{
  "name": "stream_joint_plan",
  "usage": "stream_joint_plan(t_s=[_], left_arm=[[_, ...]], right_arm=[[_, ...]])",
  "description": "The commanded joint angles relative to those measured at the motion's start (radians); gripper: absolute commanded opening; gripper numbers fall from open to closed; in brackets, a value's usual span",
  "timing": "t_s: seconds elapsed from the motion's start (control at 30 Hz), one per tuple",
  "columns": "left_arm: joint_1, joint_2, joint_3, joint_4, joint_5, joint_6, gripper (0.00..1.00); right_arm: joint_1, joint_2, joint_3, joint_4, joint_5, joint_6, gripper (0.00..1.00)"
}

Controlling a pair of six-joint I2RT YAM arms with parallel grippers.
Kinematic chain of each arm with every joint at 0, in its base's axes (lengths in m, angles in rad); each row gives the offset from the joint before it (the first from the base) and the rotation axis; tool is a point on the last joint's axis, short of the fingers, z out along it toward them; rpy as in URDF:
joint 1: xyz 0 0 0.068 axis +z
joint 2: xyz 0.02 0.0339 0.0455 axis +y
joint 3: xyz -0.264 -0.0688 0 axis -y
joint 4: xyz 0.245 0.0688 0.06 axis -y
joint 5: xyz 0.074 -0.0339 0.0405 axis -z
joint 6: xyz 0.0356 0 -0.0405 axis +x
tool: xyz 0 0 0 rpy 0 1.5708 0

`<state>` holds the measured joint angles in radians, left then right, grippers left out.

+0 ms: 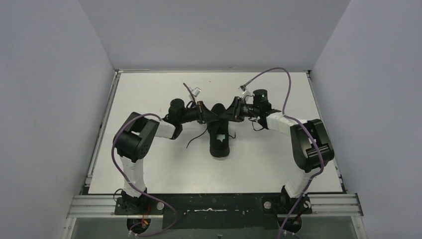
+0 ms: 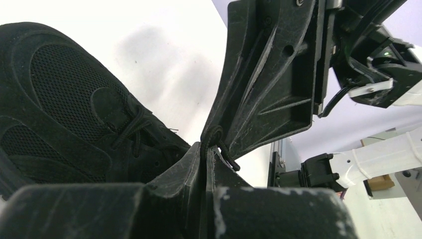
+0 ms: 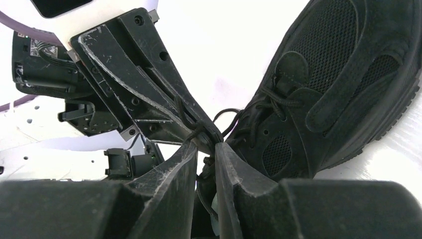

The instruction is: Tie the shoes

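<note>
The left gripper, jaws clenched, pinches the sneaker's (image 3: pixel 343 74) laces (image 3: pixel 268 102).

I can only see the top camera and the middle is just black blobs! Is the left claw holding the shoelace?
Observer: Yes. The left wrist view shows the left gripper shut on a lace that pokes out at its tip.
Operator: What about the right claw?
Observer: In the right wrist view, the right gripper has a thin gap between its fingers, with lace hanging through. I cannot tell if it is pinched.
Operator: Is there a bow?
Observer: None that I can see. Beside the black sneaker there are only loose ends of lace.
</note>
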<state>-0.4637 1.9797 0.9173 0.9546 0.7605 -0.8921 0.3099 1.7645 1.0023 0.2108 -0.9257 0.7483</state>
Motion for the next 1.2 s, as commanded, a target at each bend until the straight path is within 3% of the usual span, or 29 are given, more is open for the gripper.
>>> stream_joint_plan(t_s=[0.0, 0.17, 0.33, 0.57, 0.67, 0.77, 0.87, 1.03, 1.17], left_arm=[[0.015, 0.026, 0.034, 0.152, -0.008, -0.065, 0.0], [0.019, 0.036, 0.027, 0.188, -0.01, -0.097, 0.0], [0.019, 0.038, 0.025, 0.198, -0.006, -0.105, 0.0], [0.019, 0.051, 0.028, 0.223, 0.002, -0.128, 0.0], [0.019, 0.048, 0.022, 0.228, 0.004, -0.128, 0.0], [0.021, 0.045, 0.018, 0.228, 0.012, -0.127, 0.0], [0.027, 0.025, -0.002, 0.221, 0.008, -0.109, 0.0], [0.063, -0.019, -0.044, 0.211, 0.017, -0.073, 0.35], [0.081, 0.009, -0.022, 0.248, 0.048, -0.112, 0.5]], right_arm=[[-0.003, -0.001, -0.035, 0.149, -0.034, 0.064, 0.24], [-0.015, -0.008, -0.066, 0.17, -0.019, 0.078, 0.29], [-0.011, 0.015, -0.071, 0.209, -0.021, 0.105, 0.24], [0.005, 0.047, -0.074, 0.304, -0.021, 0.169, 0.24], [0.006, 0.05, -0.084, 0.341, -0.018, 0.192, 0.18], [0.0, 0.041, -0.092, 0.348, -0.014, 0.189, 0.0], [-0.017, 0.022, -0.107, 0.348, -0.004, 0.184, 0.0], [-0.032, 0.011, -0.102, 0.302, -0.009, 0.148, 0.0], [-0.031, 0.009, -0.098, 0.299, -0.007, 0.145, 0.0]])
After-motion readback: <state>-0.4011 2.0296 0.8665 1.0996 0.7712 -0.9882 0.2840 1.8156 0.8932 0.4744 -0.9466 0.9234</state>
